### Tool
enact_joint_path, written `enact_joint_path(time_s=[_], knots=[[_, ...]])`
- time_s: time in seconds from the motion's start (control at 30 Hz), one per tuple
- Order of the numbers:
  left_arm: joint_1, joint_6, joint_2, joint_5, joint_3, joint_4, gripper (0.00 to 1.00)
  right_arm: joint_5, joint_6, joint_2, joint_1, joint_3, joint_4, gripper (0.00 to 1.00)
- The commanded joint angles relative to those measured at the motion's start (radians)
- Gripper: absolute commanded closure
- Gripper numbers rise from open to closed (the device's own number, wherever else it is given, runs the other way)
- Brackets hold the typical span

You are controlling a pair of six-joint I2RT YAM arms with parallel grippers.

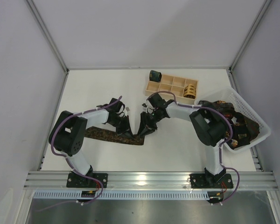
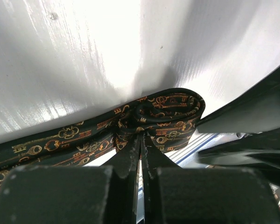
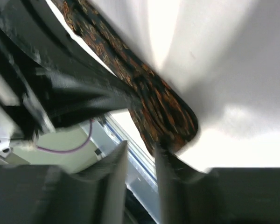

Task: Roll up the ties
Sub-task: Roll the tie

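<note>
- Top: tie lies flat on bench, left of centre. Left end effector and right end effector meet at its right end.
- Left wrist: left end effector pressed together, pinching tie's curled end.
- Right wrist: blurred. Right end effector spread, just beside tie tip.

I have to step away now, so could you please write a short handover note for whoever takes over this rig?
Left claw: shut on the tie, just behind its turned-over end.
Right claw: open, beside that end.
Rest of that tie lies flat on the table.
Done: gold coil in the tray; green coil at its far-left corner.
To do: finish this roll, then the loose ties in the basket.
</note>
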Motion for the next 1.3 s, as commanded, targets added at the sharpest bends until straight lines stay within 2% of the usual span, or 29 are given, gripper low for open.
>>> enact_joint_path(time_s=[0.0, 0.07, 0.2, 0.4, 0.53, 0.9, 1.0, 1.1, 1.13, 1.2, 1.27], knots=[[-0.003, 0.048, 0.010, -0.096, -0.027, -0.029, 0.95, 0.016, -0.059, -0.095, -0.034, -0.063, -0.055, 0.63], [-0.003, 0.053, 0.006, -0.105, -0.022, -0.037, 0.95, 0.008, -0.067, -0.111, -0.051, -0.091, -0.058, 0.53], [0.000, 0.061, 0.017, -0.107, -0.021, -0.039, 0.95, -0.030, -0.084, -0.080, -0.057, -0.123, -0.043, 0.47], [0.006, 0.071, 0.018, -0.116, -0.024, -0.049, 0.94, -0.067, -0.055, -0.005, -0.047, -0.108, 0.043, 0.47], [0.012, 0.080, 0.017, -0.131, -0.027, -0.060, 0.94, -0.086, -0.015, 0.012, -0.045, -0.103, 0.103, 0.52], [0.014, 0.091, 0.021, -0.143, -0.027, -0.065, 0.95, -0.119, 0.001, 0.049, -0.040, -0.085, 0.144, 0.56], [0.015, 0.094, 0.023, -0.151, -0.027, -0.066, 0.94, -0.130, 0.013, 0.052, -0.034, -0.086, 0.159, 0.61], [0.015, 0.100, 0.023, -0.165, -0.027, -0.071, 0.94, -0.132, 0.022, 0.037, -0.031, -0.093, 0.167, 0.76], [0.014, 0.102, 0.021, -0.174, -0.025, -0.075, 0.94, -0.129, 0.025, 0.027, -0.031, -0.094, 0.166, 0.88], [0.012, 0.102, 0.024, -0.169, -0.015, -0.078, 0.95, -0.109, 0.025, 0.000, -0.037, -0.106, 0.158, 1.00], [0.000, 0.096, 0.027, -0.169, -0.001, -0.078, 0.95, -0.090, 0.028, -0.023, -0.049, -0.123, 0.159, 1.00]])
